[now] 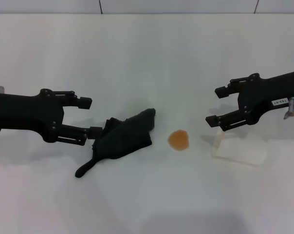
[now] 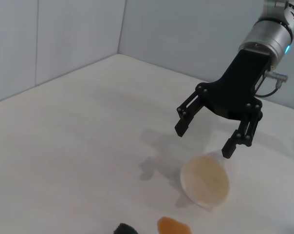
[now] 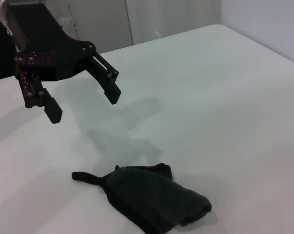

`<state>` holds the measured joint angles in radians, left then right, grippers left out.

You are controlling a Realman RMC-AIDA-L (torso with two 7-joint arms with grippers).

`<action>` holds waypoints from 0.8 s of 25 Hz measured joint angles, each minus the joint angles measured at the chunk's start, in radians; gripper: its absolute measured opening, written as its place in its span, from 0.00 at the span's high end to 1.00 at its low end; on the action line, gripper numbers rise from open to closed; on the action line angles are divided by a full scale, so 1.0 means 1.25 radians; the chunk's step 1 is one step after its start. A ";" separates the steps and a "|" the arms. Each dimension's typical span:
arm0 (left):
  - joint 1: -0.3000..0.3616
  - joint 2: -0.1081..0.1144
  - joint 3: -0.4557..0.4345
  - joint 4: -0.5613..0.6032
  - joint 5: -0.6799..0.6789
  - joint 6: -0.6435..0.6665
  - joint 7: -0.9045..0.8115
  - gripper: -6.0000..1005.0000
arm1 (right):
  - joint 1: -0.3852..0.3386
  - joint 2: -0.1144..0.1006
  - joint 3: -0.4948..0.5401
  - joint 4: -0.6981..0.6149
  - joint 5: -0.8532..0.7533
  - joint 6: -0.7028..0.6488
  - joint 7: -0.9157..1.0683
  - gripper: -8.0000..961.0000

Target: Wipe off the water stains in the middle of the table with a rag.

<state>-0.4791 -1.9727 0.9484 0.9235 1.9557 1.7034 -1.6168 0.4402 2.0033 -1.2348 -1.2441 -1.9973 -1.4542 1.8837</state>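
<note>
The black rag [image 1: 125,139] lies crumpled on the white table [image 1: 137,58], its thin tail pointing toward the front. An orange-brown blot, the water stains [image 1: 178,140], sits just right of it. My left gripper [image 1: 93,117] hangs open above the table by the rag's left edge, holding nothing. The right wrist view shows this left gripper [image 3: 83,106] raised well clear of the rag [image 3: 152,197]. My right gripper [image 1: 213,106] is open and empty to the right of the stain. In the left wrist view the right gripper [image 2: 203,142] hovers beyond the stain [image 2: 174,226].
A translucent plastic cup [image 1: 239,148] lies on its side under the right gripper, its mouth [image 2: 205,181] facing the stain. Grey wall panels [image 2: 64,34] rise behind the table's far edge.
</note>
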 joint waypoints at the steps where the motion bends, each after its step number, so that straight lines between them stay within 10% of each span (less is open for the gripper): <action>1: -0.001 0.000 0.001 0.000 0.000 0.000 0.000 0.12 | 0.000 0.000 0.000 0.000 0.000 0.000 0.000 0.12; 20: 0.002 -0.007 0.006 0.000 0.000 -0.001 0.001 0.12 | -0.025 0.000 0.000 -0.024 0.001 -0.004 0.000 0.12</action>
<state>-0.4769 -1.9808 0.9557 0.9234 1.9557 1.7027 -1.6151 0.4090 2.0038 -1.2344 -1.2741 -1.9957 -1.4591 1.8837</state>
